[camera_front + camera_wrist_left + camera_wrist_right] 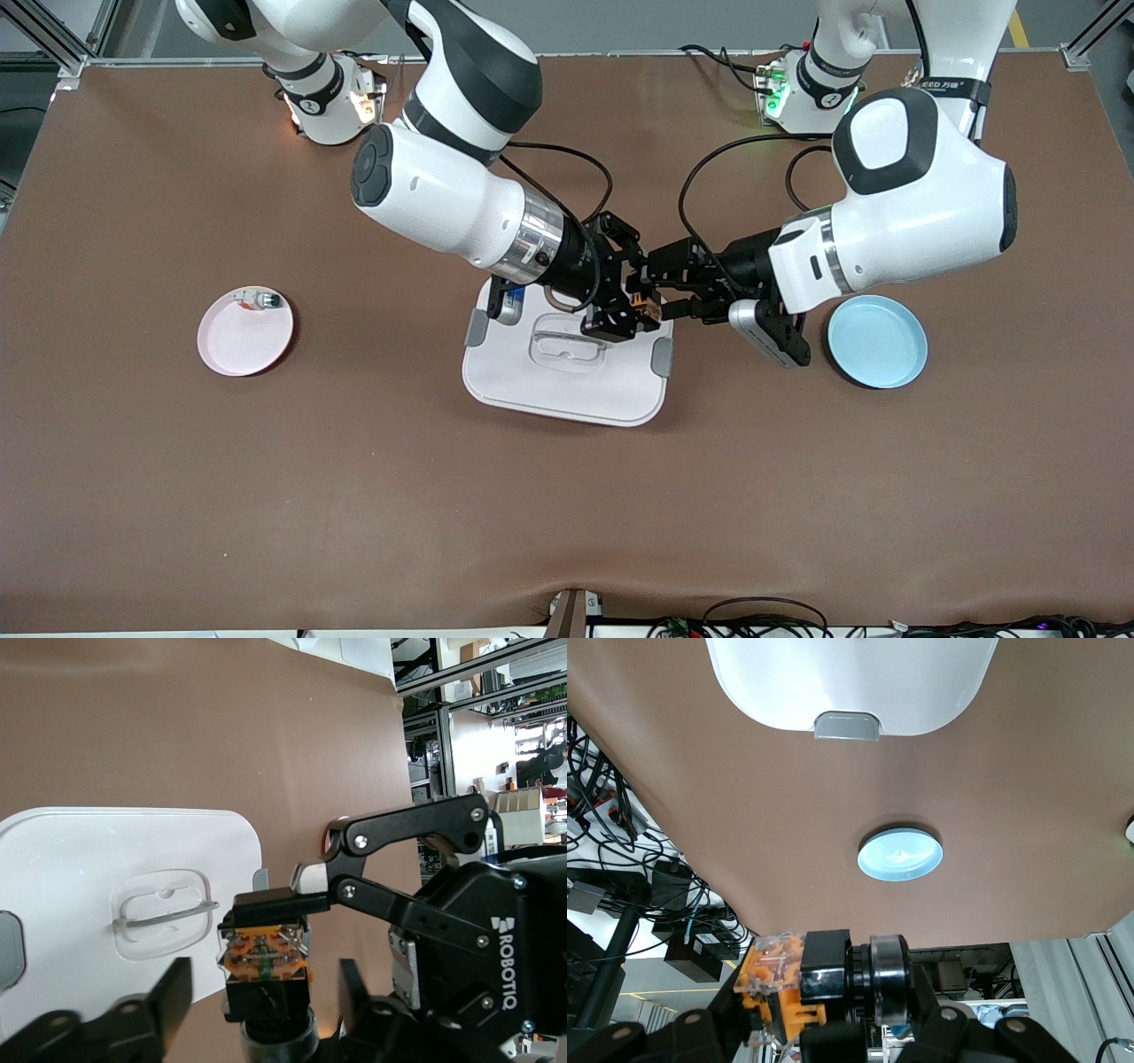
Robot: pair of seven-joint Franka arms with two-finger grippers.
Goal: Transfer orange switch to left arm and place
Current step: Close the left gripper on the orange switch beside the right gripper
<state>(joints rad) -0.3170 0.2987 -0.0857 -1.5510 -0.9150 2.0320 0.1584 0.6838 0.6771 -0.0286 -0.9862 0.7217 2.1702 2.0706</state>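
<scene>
Handover above box (567, 372), frame centre | right gripper (631, 306) clamping orange switch (647, 307), long axis lying toward left gripper (657, 292) | left gripper's fingers (168, 992) straddling switch, closing in, not yet clearly pinching | blue plate (877, 341) waiting at centre-right

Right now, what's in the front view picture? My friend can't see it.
Two robot arms meet above a white box, the right hand shut on a tiny orange switch while the left hand reaches in around it. On the brown table sit a pink plate and a blue plate.
</scene>
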